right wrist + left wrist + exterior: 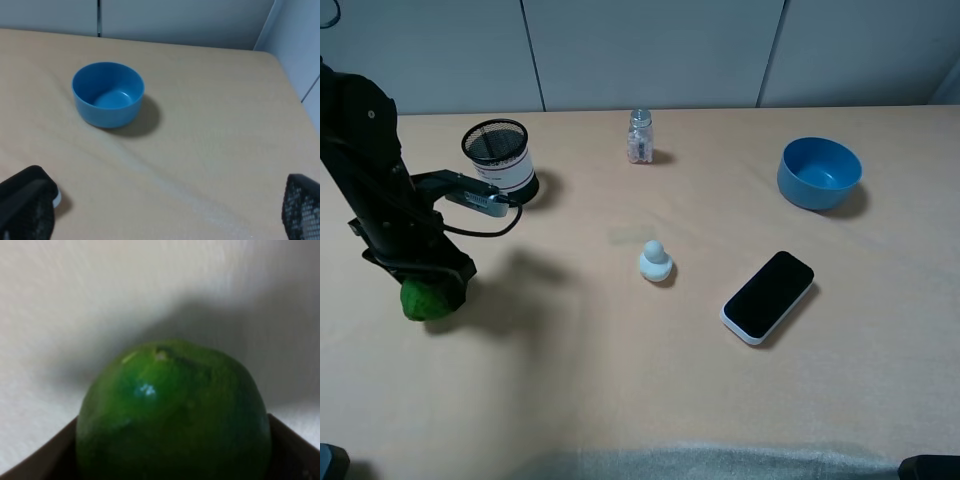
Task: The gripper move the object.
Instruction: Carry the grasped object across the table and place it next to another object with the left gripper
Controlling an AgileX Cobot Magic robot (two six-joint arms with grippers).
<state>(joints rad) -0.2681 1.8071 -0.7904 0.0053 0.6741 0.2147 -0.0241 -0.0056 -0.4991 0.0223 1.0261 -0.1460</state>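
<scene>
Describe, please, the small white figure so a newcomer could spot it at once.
On the tan table, look near the middle, in front of the glass jar and left of the black phone. The figure stands alone, the only all-white, rounded thing.

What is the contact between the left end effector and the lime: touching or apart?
Touching. The left wrist view shows the lime wedged between the dark fingers of the left end effector, no gap either side.

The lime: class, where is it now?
In the exterior high view the lime is on the far left, between the left gripper's fingers, nearer the camera than the mesh cup.
</scene>
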